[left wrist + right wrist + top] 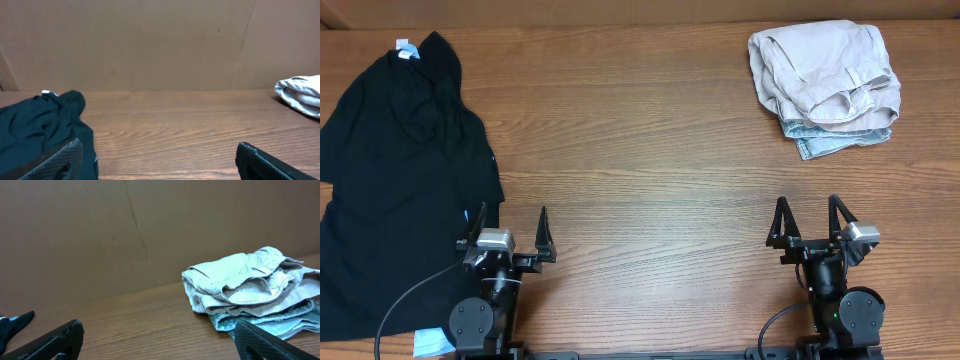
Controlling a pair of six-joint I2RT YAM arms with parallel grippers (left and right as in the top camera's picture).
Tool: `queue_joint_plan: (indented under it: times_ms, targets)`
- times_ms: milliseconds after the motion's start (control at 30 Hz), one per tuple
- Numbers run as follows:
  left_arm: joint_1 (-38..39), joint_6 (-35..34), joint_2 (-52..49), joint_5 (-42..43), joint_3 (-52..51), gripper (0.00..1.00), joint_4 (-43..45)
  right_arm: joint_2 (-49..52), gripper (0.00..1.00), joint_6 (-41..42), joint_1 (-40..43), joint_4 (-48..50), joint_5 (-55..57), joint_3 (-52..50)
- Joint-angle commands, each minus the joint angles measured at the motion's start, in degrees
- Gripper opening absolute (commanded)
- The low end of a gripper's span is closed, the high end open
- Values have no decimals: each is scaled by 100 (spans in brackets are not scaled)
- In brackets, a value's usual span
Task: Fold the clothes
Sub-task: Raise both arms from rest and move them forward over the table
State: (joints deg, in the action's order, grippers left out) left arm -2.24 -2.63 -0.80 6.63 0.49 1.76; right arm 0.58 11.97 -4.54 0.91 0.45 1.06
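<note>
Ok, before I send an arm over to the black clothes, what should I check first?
1. Left gripper open and empty: ok.
2. Right gripper open and empty: ok.
3. Black clothes lying flat: not ok, they are bunched and wrinkled.
4. Black clothes fully inside the overhead view: not ok, they run off its left edge.
5. How many garments the black clothes are: cannot tell.
6. Beige and denim pile away from the bare middle of the table: ok.
</note>
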Motion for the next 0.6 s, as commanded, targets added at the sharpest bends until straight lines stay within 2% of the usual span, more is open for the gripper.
queue_joint_plan:
  times_ms: [0,433,567]
  targets:
    - [39,28,52,-76,-15,100,20,-42,100,-4,-26,35,79,-57]
    - [37,31,52,-186,400,100,-31,-42,100,-59,-26,197,66,85]
    - [35,52,-118,-256,960,100,-278,-39,100,-520,-26,133,-208,494]
